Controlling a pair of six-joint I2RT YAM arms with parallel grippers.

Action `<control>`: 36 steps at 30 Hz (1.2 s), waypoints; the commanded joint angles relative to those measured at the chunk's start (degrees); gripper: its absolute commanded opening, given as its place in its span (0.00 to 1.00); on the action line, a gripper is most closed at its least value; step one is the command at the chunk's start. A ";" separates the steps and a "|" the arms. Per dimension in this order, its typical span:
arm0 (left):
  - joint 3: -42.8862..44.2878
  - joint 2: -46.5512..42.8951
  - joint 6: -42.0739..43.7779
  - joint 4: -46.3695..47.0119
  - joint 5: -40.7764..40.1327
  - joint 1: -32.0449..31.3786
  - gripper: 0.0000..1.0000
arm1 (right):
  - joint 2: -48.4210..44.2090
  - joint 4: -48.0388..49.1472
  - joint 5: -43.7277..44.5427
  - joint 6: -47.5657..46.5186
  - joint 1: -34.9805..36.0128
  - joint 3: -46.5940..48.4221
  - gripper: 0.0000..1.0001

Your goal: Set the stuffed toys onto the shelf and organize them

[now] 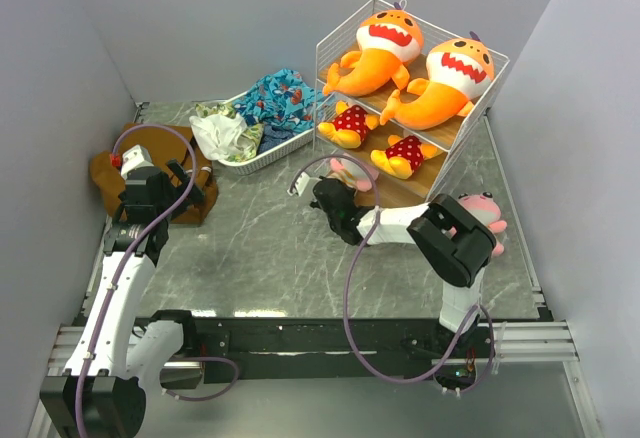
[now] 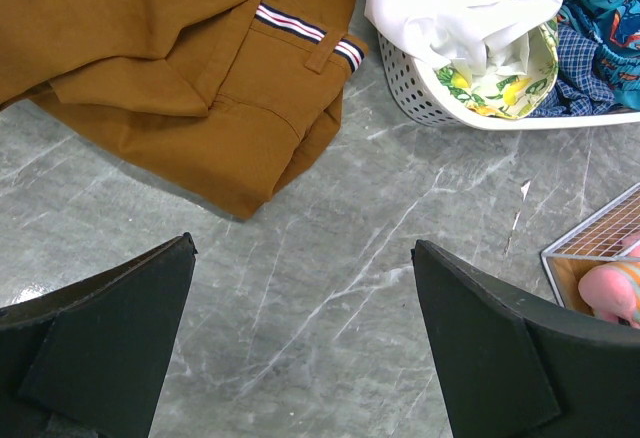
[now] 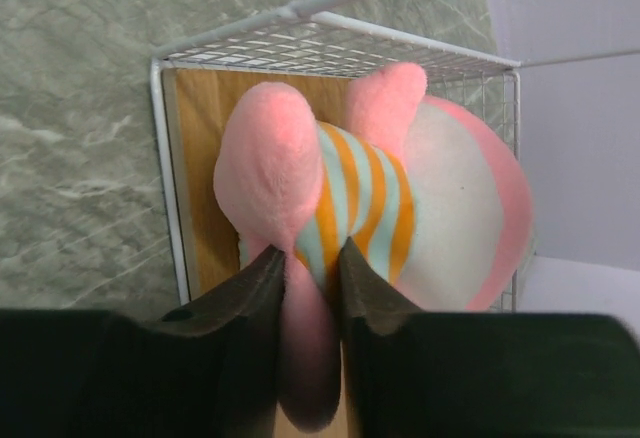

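While on shelf, plush in gripper.

Orange shark plushes atop wire shelf, polka-dot dolls mid-tier, pink striped plush on bottom plank, another plush beside shelf

No writing, label, brand, number or sign can be read in any view. The ribbon tab on the folded brown cloth bears only plain stripes. The lemon-print fabric and the pink plush with orange and pale-green stripes carry patterns, no letters.
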 commanded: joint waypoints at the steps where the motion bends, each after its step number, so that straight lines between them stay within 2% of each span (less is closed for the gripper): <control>1: -0.01 -1.00 0.63 1.53 -0.23 -0.15 0.96 | 0.86 2.17 1.45 1.13 -0.38 2.30 0.38; 6: 0.08 -1.00 0.63 1.44 -0.14 -0.15 0.96 | -0.10 2.44 1.27 1.57 -0.38 1.68 0.42; 15: -0.01 -1.35 0.63 1.53 -0.14 -0.15 0.96 | -9.33 -1.69 -2.76 4.55 1.37 -1.39 0.66; 20: -0.01 -1.53 0.71 1.62 -0.05 -0.15 0.97 | -15.39 -5.56 -4.70 7.02 5.05 -3.76 0.67; 23: -0.09 -1.44 0.71 1.71 0.03 -0.15 0.96 | -22.23 -9.15 -6.98 9.03 7.95 -4.56 0.68; 27: -0.01 -1.44 0.80 1.71 0.12 -0.15 0.97 | -27.61 -18.63 -7.34 13.52 10.94 1.74 0.66; 32: -0.01 -1.79 0.80 1.71 0.04 -0.15 0.96 | -34.46 -24.36 -2.78 17.91 13.32 12.03 0.65; 36: -0.09 -1.88 0.89 1.71 0.12 -0.15 0.96 | -36.40 -29.46 2.05 20.29 13.50 25.48 0.65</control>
